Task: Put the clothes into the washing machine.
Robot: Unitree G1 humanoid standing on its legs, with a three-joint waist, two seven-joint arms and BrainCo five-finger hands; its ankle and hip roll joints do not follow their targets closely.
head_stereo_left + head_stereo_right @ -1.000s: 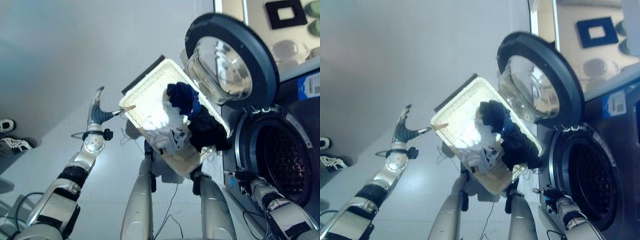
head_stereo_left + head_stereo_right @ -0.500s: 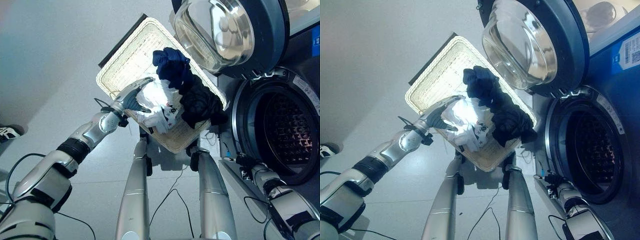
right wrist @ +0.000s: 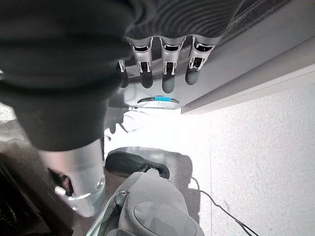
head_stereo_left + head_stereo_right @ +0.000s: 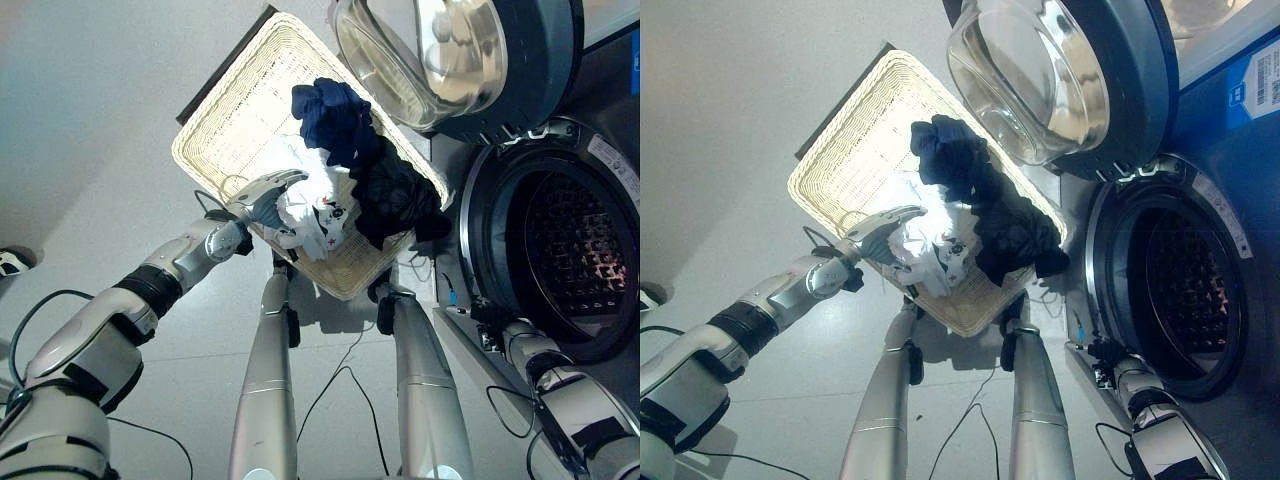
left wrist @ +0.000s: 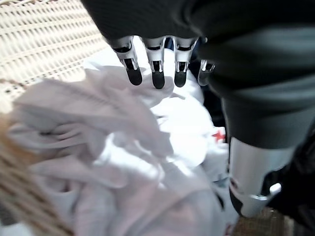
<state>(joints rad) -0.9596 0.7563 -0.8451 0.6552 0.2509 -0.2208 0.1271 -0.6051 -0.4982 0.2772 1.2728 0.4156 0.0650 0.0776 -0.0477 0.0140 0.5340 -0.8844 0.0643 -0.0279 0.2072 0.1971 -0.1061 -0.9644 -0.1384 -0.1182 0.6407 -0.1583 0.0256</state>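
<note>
A pale wicker basket (image 4: pixel 225 120) stands on the floor beside the washing machine, whose round door (image 4: pixel 470 50) is swung open above the dark drum (image 4: pixel 575 245). In the basket lie a white printed garment (image 4: pixel 315 215), a blue one (image 4: pixel 335 115) and a black one (image 4: pixel 395 195). My left hand (image 4: pixel 262 195) reaches into the basket. Its fingers (image 5: pixel 155 73) are stretched over the white garment (image 5: pixel 123 162), with the thumb apart and nothing pinched. My right hand (image 4: pixel 488 320) hangs low by the machine's front, its fingers (image 3: pixel 167 73) relaxed and holding nothing.
The machine's front panel (image 3: pixel 256 59) stands right beside my right hand. A dark flat strip (image 4: pixel 225 60) lies along the basket's far side. A person's shoe (image 4: pixel 10 262) shows at the left edge. Bare grey floor spreads left of the basket.
My left hand has swung from the floor left of the basket into it and onto the white garment. The camera has tilted down. The right hand has shifted a little and sunk slightly.
</note>
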